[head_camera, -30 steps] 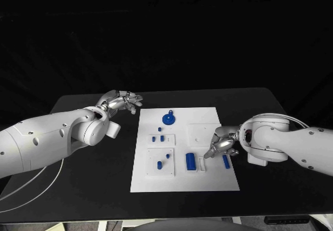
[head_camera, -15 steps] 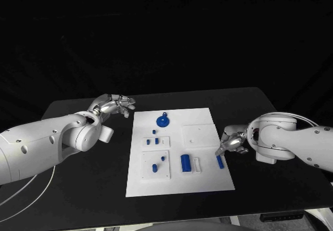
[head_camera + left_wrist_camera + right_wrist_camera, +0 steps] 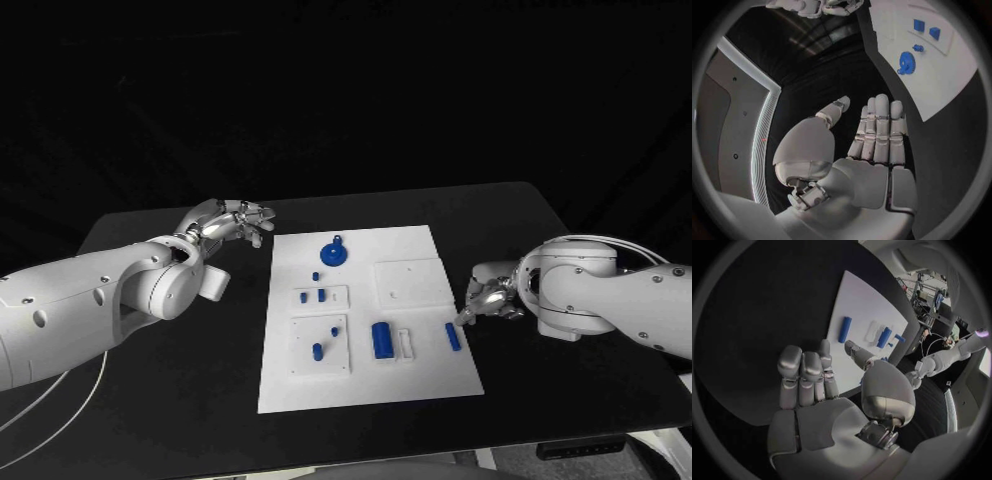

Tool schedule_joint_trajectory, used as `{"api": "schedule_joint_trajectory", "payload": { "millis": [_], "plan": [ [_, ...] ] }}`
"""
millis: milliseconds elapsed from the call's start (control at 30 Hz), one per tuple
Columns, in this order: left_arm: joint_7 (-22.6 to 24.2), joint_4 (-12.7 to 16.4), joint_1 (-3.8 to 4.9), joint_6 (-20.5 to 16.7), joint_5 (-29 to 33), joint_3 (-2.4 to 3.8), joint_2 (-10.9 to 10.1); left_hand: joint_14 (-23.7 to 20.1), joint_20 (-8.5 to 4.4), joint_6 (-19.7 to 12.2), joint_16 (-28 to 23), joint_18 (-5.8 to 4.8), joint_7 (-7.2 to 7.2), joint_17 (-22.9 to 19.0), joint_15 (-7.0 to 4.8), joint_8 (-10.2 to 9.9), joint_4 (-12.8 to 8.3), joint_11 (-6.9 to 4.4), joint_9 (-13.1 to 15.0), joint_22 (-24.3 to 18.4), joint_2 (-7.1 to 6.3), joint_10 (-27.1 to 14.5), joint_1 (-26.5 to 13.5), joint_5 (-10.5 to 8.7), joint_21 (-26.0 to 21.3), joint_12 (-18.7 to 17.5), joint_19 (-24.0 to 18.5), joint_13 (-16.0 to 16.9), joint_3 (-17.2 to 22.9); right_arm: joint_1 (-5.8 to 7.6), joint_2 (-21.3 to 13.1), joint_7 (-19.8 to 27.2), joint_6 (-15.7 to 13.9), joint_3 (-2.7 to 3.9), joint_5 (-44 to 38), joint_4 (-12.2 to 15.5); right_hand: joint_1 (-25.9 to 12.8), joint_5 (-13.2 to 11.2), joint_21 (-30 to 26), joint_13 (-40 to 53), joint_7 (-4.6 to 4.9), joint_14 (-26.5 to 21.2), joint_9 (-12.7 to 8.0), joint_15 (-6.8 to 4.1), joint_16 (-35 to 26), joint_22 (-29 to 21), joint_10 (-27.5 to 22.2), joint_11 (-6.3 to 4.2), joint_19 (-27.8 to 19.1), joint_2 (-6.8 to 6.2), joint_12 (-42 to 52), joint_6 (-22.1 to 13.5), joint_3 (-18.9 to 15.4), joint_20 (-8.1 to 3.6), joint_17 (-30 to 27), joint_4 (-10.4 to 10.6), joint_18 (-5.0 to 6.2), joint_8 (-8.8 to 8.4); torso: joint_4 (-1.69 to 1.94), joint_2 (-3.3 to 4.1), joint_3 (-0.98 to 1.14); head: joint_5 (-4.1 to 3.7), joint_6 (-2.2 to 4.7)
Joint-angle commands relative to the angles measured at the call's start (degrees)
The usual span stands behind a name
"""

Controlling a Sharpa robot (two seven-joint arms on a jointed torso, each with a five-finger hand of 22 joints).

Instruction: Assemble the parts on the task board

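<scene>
The white task board (image 3: 372, 385) lies in the middle of the black table. On it are a blue gear (image 3: 335, 255), several small blue pieces around (image 3: 312, 296), a blue block (image 3: 382, 340) and a blue bar (image 3: 451, 336) near its right edge. My right hand (image 3: 488, 298) hovers just off that right edge, close to the bar, holding nothing. In the right wrist view the right hand (image 3: 814, 377) has its fingers curled and only its thumb pointing toward the bar (image 3: 845, 329). My left hand (image 3: 228, 220) is open beyond the board's far left corner, and the gear (image 3: 906, 62) lies ahead of it.
Black table surface (image 3: 577, 390) surrounds the board on all sides. A white cable (image 3: 65, 385) loops on the table under my left arm. Raised white sub-plates (image 3: 410, 282) sit on the board.
The camera has shifted. My right hand has drawn back to the right, from over the board beside the blue bar to just off its edge. The left hand has barely moved.
</scene>
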Motion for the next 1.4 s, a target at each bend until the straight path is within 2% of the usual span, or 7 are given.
{"api": "schedule_joint_trajectory", "payload": {
  "millis": [33, 100, 267, 767, 1133, 1267, 1400],
  "plan": [
    [0.5, 0.1, 0.04, 1.0, -0.3, 0.02, 0.1, -0.1, -0.18, 0.0, -0.3, 0.88, 0.53, 0.1, 0.3, 0.2, 0.1, -0.13, -0.1, 0.1, -0.54, -0.3, 0.0, -0.33, -0.3, 0.2, 0.4, 0.1, 0.1, -0.28, 0.7, -1.0, 2.1, -0.54, -1.4, -0.4, -0.2, -0.3, 0.1, 0.0, 0.11, -0.1, 0.0, -0.14, 0.1, 0.0, 0.2, -0.03, 0.0, -0.15, -0.1, 0.4, 0.1, 0.54, -0.1, 0.3, 5.63, 0.3, 0.04, 0.02, -0.03, 0.02, -0.03],
    [0.5, 0.1, 0.03, 1.0, -0.3, 0.02, 0.0, -0.1, -0.18, 0.0, -0.3, 0.88, 0.53, 0.1, 0.3, 0.2, 0.1, -0.13, -0.1, 0.1, -0.53, -0.3, 0.0, -0.33, -0.3, 0.2, 0.4, 0.1, 0.1, -1.09, 1.0, -1.0, 1.9, -0.59, -1.4, -0.3, -0.3, -0.3, 0.1, 0.0, 0.12, -0.1, 0.0, -0.15, 0.1, 0.0, 0.2, -0.03, 0.0, -0.14, -0.2, 0.4, 0.0, 0.55, -0.1, 0.3, 5.63, 0.28, 0.05, 0.03, -0.02, 0.12, -0.12],
    [0.5, 0.1, 0.03, 1.1, -0.3, 0.02, 0.1, -0.1, -0.17, 0.0, -0.3, 0.88, 0.53, 0.1, 0.3, 0.2, 0.1, -0.13, -0.1, 0.1, -0.51, -0.3, 0.0, -0.33, -0.3, 0.2, 0.4, 0.1, 0.1, -1.98, 1.9, -0.9, 1.9, -0.61, -1.4, -0.4, -0.3, -0.3, 0.1, 0.0, 0.11, -0.1, 0.0, -0.14, 0.1, 0.0, 0.2, -0.03, 0.0, -0.15, -0.2, 0.4, 0.0, 0.56, -0.1, 0.3, 5.63, 0.28, 0.02, -0.01, 0.0, 0.14, -0.19],
    [0.4, 0.0, 0.03, 1.3, -0.3, 0.02, 0.1, -0.1, -0.16, 0.0, -0.3, 0.87, 0.55, 0.1, 0.31, 0.2, 0.3, -0.12, -0.1, 0.1, -0.51, -0.3, -0.2, -0.38, -0.4, 0.2, 0.4, 0.1, 0.0, -2.72, 4.2, -0.7, 0.8, -0.72, -1.7, -0.2, -0.1, -0.3, 0.2, 0.0, 0.05, -0.1, 0.1, -0.16, 0.2, 0.0, 0.3, -0.08, 0.0, 0.26, -0.2, 0.5, 0.0, 0.58, -0.1, 0.2, 5.63, 0.35, -0.01, 0.02, 0.04, 0.45, -0.49],
    [0.3, -0.1, 0.03, 1.5, -0.3, 0.02, 0.0, -0.1, -0.16, 0.0, -0.4, 0.88, 0.54, 0.1, 0.31, 0.2, 0.3, -0.12, -0.1, 0.1, -0.49, -0.3, -0.2, -0.38, -0.4, 0.2, 0.4, 0.1, 0.0, -3.08, 5.8, -1.0, 1.5, -0.88, -8.1, 0.1, 0.4, -0.3, 0.3, 0.1, -0.01, -0.2, 0.2, -0.2, 0.3, 0.1, 0.4, -0.15, -0.1, 0.19, -0.1, 0.7, 0.0, 0.62, -0.1, -0.5, 5.63, 0.4, 0.02, 0.0, -0.04, 0.51, -0.77],
    [0.2, -0.1, 0.03, 1.5, -0.3, 0.02, 0.0, -0.1, -0.16, 0.0, -0.4, 0.88, 0.54, 0.1, 0.31, 0.2, 0.3, -0.12, -0.1, 0.1, -0.48, -0.3, -0.2, -0.38, -0.4, 0.2, 0.4, 0.1, 0.0, -3.12, 6.2, -1.0, 1.7, -0.93, -10.5, -0.5, 0.2, -0.3, 0.3, 0.1, 0.04, -0.2, 0.1, -0.18, 0.3, 0.1, 0.3, -0.1, -0.2, -0.86, -0.2, 0.6, -0.2, 0.69, -0.2, -0.5, 5.63, 0.33, 0.02, -0.02, -0.04, 0.56, -0.82],
    [0.2, -0.1, 0.03, 1.5, -0.3, 0.02, -0.1, -0.1, -0.16, 0.0, -0.4, 0.88, 0.54, 0.1, 0.31, 0.2, 0.3, -0.12, -0.1, 0.1, -0.48, -0.3, -0.1, -0.38, -0.4, 0.2, 0.4, 0.1, 0.0, -3.5, 6.9, -1.1, 1.9, -0.99, -11.2, -1.0, -1.0, -0.3, 0.1, 0.0, 0.1, -0.3, 0.1, -0.12, 0.2, 0.0, 0.2, -0.04, -0.3, -2.31, -0.4, 0.5, -0.2, 0.83, -0.3, 1.0, 5.63, 0.2, 0.0, -0.01, -0.01, 0.69, -0.88]
  ]
}}
